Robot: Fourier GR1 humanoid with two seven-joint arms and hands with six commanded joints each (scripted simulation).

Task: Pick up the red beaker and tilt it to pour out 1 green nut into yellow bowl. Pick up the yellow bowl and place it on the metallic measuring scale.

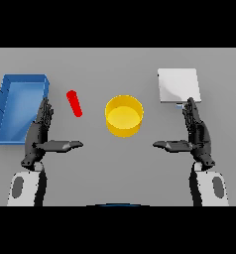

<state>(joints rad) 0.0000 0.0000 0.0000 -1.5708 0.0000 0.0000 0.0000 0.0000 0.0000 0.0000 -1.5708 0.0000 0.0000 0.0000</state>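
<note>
The red beaker (74, 103) shows as a slim red shape on the table, left of centre. A yellow bowl (124, 116) stands in the middle, and I cannot see anything inside it. The metallic measuring scale (178, 85) is a pale square plate at the back right. My left hand (39, 135) is open, fingers straight and thumb pointing inward, below and to the left of the beaker, apart from it. Just below the scale's near edge is my right hand (198, 134), open in the same pose and holding nothing.
A blue bin (6, 106) sits at the far left, just beyond my left hand.
</note>
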